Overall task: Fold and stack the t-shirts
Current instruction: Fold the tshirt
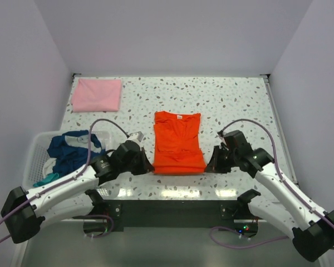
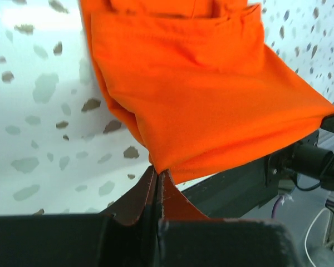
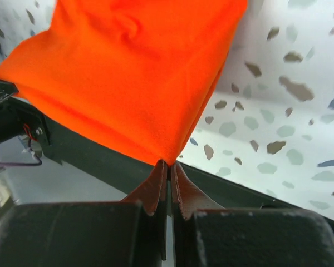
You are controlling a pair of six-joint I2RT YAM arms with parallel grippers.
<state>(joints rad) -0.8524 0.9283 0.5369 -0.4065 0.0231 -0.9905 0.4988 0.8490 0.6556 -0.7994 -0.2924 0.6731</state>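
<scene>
The orange-red t-shirt (image 1: pixel 177 142) lies folded lengthwise in the middle of the table, collar toward the far side. My left gripper (image 1: pixel 151 167) is shut on its near left corner (image 2: pixel 156 166). My right gripper (image 1: pixel 208 167) is shut on its near right corner (image 3: pixel 166 160). Both corners are pinched at the fingertips, and the near hem is lifted slightly off the table. A pale pink t-shirt (image 1: pixel 97 94) lies folded at the far left. Dark blue and teal t-shirts (image 1: pixel 72 149) sit crumpled in the basket.
The white slatted basket (image 1: pixel 35 151) stands at the left edge, next to my left arm. The speckled table (image 1: pixel 234 105) has walls on three sides. A black mounting bar (image 1: pixel 172 207) runs along the near edge.
</scene>
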